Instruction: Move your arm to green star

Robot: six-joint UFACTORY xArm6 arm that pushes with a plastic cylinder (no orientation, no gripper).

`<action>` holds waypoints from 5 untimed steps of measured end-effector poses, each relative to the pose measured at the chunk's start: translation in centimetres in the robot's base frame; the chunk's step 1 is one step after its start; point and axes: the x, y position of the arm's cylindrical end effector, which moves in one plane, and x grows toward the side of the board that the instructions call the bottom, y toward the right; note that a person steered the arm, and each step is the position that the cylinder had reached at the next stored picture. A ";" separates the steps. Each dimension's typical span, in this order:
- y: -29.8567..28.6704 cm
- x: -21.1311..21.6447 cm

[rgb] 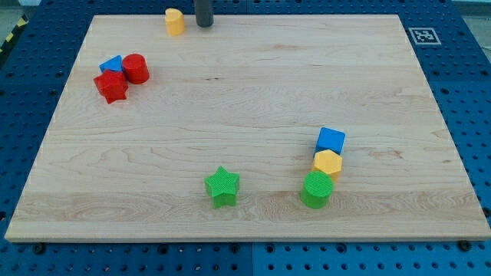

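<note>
The green star [222, 186] lies near the view's bottom, a little left of centre, on the wooden board [245, 92]. My tip [204, 25] is at the view's top edge, just right of a yellow block [175, 21]. The tip is far from the green star, almost the whole board's depth above it and slightly to its left.
A red cylinder [136, 68], a red star-like block [111, 86] and a blue block [112, 64] cluster at the upper left. A blue cube [331, 141], a yellow hexagon [327, 163] and a green cylinder [317, 189] stand in a row at the lower right.
</note>
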 end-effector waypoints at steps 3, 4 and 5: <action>-7.2 0.5; -7.0 0.8; -3.7 3.7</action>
